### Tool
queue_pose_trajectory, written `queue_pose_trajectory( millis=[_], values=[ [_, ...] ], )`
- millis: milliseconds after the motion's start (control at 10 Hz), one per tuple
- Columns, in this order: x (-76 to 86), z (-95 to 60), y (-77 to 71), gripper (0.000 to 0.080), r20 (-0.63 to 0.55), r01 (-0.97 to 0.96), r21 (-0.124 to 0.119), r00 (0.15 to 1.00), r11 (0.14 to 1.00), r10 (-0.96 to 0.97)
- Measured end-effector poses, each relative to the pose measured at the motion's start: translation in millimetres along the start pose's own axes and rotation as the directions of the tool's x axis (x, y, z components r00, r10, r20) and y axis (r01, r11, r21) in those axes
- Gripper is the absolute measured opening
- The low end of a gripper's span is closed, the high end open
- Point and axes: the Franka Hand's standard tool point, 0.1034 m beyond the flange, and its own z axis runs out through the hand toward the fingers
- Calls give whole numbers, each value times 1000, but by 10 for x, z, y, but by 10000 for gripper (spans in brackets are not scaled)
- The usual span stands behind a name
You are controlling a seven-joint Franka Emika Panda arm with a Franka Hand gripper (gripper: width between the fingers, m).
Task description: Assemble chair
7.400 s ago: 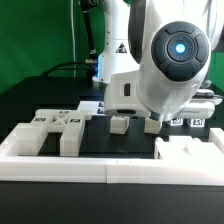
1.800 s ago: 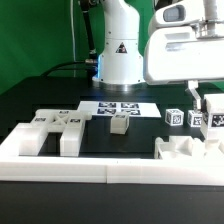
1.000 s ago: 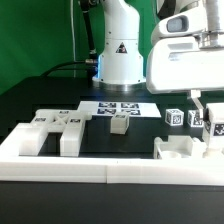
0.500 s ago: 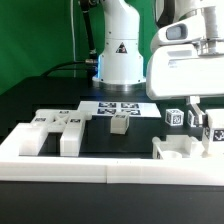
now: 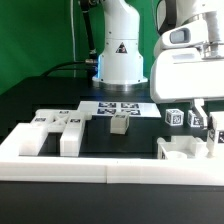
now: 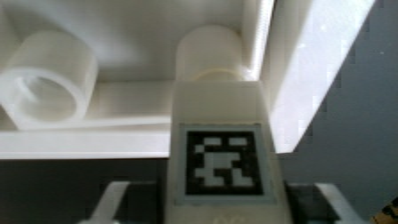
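In the wrist view a long white chair piece [image 6: 221,110] with a square tag lies between my gripper's [image 6: 222,204] fingers [image 6: 128,200]. A dark finger pad presses on each side of it, and the jaws are closed on it. Its rounded far end rests against a white chair part with a curved piece [image 6: 47,88] beside it. In the exterior view the gripper [image 5: 205,120] hangs low at the right, over the white part [image 5: 183,150] at the front right. A small cube leg [image 5: 119,123] sits mid-table, and slab pieces [image 5: 55,126] lie at the left.
The marker board [image 5: 121,108] lies behind the cube leg, in front of the arm's base [image 5: 119,60]. Two tagged cubes [image 5: 176,117] stand at the right, close to the gripper. A low white border wall [image 5: 80,165] runs along the front.
The gripper has risen at the exterior view's right with the tagged piece between its fingers. Its jaws have closed on the piece.
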Motion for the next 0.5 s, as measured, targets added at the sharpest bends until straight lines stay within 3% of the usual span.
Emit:
queue_pose_trajectory(
  millis=[100, 200, 300, 500],
  values=[
    [0, 0, 0, 386, 0, 1, 0, 1000, 1000, -1],
    [0, 0, 0, 564, 0, 2, 0, 1000, 1000, -2],
    [0, 0, 0, 632, 0, 3, 0, 1000, 1000, -3],
    [27, -20, 4, 644, 3, 15, 0, 1000, 1000, -15]
  ],
)
